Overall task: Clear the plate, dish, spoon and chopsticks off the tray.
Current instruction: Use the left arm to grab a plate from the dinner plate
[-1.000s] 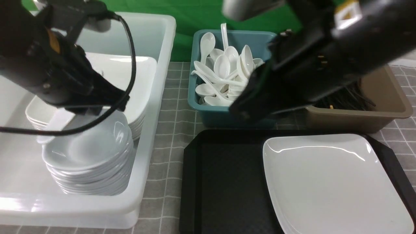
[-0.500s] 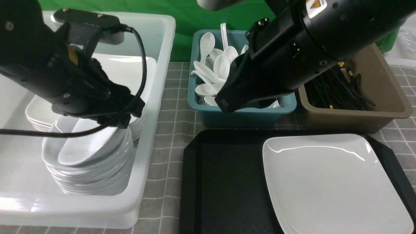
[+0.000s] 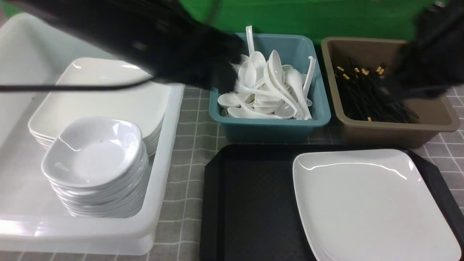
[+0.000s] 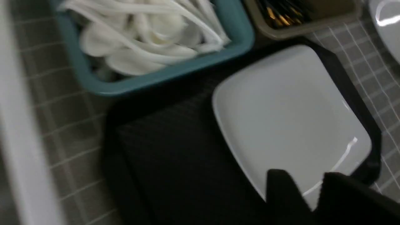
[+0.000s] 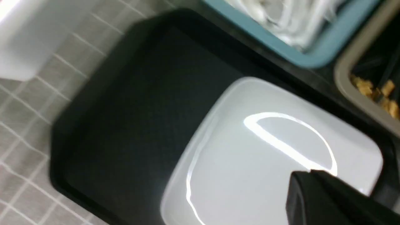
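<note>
the plate (image 3: 369, 203) lies flat on the right half of the tray (image 3: 250, 203), its edge close against the tray's raised right rim. the tray's left half is bare floor, and no dish, spoon or chopsticks show on it. the likely trouble is the grasp. the plate's rim is low and glossy, so a finger may skid off it or fail to get under, and a sideways push could drag the tray along. a one-edge hold on so large a plate could also let it tip and knock the wall of the white tub (image 3: 159, 203) beside the tray's left edge.

the left gripper (image 4: 312, 197) hangs over the tray with its fingers slightly apart and nothing between them. the right gripper (image 5: 325, 197) shows only as one dark mass above the plate, so its spread cannot be told.
</note>
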`<state>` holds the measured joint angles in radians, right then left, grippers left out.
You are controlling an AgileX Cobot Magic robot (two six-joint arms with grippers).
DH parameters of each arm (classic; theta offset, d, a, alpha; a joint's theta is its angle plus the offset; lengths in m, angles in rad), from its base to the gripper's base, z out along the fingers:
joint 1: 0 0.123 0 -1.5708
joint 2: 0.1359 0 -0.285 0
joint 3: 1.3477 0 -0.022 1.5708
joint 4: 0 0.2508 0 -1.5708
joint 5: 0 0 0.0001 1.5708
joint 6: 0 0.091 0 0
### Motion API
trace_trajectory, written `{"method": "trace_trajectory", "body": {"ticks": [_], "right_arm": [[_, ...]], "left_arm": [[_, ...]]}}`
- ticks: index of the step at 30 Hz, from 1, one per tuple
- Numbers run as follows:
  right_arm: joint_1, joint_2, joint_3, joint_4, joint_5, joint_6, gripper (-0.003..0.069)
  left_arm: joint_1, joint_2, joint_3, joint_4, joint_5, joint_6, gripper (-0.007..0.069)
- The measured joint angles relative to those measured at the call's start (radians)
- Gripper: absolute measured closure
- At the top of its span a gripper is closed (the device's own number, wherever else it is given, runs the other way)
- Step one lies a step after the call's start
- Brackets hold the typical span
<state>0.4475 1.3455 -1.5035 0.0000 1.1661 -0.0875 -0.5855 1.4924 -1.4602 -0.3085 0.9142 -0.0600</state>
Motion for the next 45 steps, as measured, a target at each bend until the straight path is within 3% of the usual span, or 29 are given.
{"method": "trace_trajectory", "body": {"ticks": [3,8,13,20,26,37,43,45], "right_arm": [[-0.066,-0.091,0.130,0.000,-0.007,0.010,0.0630],[-0.138,-0.233,0.323,0.000,-0.047,0.028,0.0630],[-0.147,-0.332,0.408,0.000,-0.059,0.044,0.0630],[-0.147,-0.380,0.415,0.000,-0.085,0.044,0.0630],[-0.147,-0.380,0.416,0.000,-0.099,0.044,0.0632],[-0.147,-0.380,0.419,0.000,-0.142,0.044,0.0632],[-0.147,-0.380,0.419,0.000,-0.144,0.044,0.0632],[-0.147,-0.380,0.419,0.000,-0.144,0.044,0.0632]], "left_arm": [[-0.049,0.130,-0.014,-0.075,-0.013,0.031,0.0598],[-0.061,0.321,-0.083,-0.104,-0.033,0.039,0.0601],[-0.061,0.471,-0.162,-0.095,-0.069,0.072,0.0484],[-0.061,0.640,-0.237,-0.087,-0.195,0.085,0.0182],[-0.061,0.710,-0.238,-0.127,-0.253,0.147,0.0106],[-0.063,0.763,-0.240,-0.272,-0.282,0.281,0.0147],[-0.089,0.775,-0.241,-0.270,-0.325,0.314,0.0300],[-0.096,0.778,-0.245,-0.265,-0.323,0.316,0.0415]]}}
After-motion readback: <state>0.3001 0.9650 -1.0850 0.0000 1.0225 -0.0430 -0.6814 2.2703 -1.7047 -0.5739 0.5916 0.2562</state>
